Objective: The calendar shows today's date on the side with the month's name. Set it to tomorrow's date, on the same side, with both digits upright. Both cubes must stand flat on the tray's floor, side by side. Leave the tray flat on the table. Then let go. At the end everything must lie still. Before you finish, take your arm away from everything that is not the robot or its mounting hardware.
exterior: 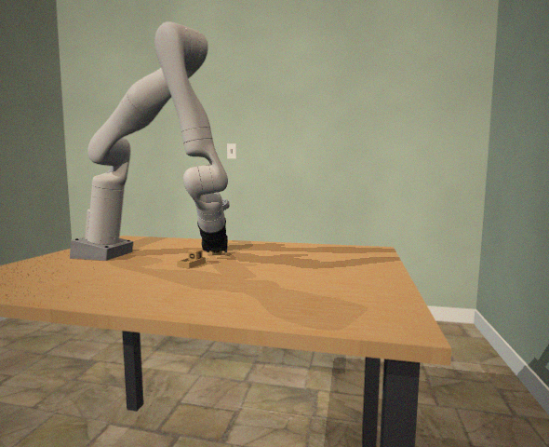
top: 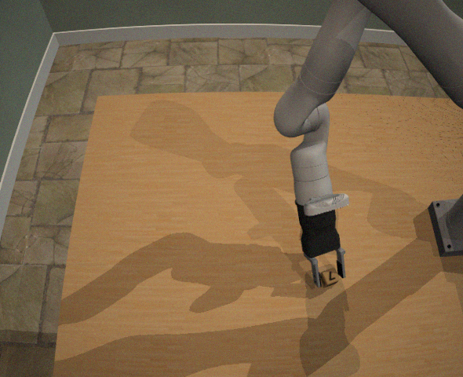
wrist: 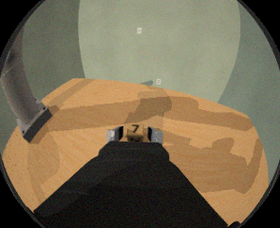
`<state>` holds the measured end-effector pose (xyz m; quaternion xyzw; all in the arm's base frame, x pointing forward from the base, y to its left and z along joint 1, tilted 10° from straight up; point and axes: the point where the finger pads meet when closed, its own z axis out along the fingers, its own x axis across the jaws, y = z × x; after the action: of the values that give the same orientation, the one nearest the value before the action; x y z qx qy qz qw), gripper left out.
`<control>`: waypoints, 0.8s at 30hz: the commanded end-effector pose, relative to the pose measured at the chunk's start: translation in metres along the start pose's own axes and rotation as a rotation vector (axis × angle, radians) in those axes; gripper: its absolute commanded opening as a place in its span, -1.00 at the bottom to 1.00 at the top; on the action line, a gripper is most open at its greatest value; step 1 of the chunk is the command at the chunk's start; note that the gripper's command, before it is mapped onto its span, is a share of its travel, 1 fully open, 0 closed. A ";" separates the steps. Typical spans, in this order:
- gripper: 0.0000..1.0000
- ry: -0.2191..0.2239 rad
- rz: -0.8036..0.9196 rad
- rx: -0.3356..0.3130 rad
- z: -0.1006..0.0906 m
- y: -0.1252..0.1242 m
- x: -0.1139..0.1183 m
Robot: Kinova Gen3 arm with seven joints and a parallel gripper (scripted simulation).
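Because the tray (exterior: 186, 264) needs both cubes side by side, the loose cube (top: 329, 277) (wrist: 135, 131), standing outside it on the table (top: 162, 195) (exterior: 179, 298) (wrist: 83, 138), is probably out for turning or regrasping. Its 7 faces up; the next hold should suit whichever digit must end on the month side. Second cube (exterior: 195, 254) sits in the tray at one end, leaving room beside it. Jaws: spread fully, one finger either side of the loose cube, nothing pinched. Gripper (top: 330, 280) (exterior: 217, 252) (wrist: 135, 131) low over the table; contact seems absent, though the small view leaves some doubt. Judgement: back away straight, lest a finger drag the cube askew.
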<state>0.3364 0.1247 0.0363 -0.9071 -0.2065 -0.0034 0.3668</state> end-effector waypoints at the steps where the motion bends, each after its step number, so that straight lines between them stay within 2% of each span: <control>1: 1.00 0.002 -0.002 -0.002 -0.003 -0.002 0.001; 24: 1.00 0.002 -0.002 -0.002 -0.045 -0.045 0.001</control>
<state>0.3243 0.1247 0.0934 -0.9063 -0.2046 0.0012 0.3698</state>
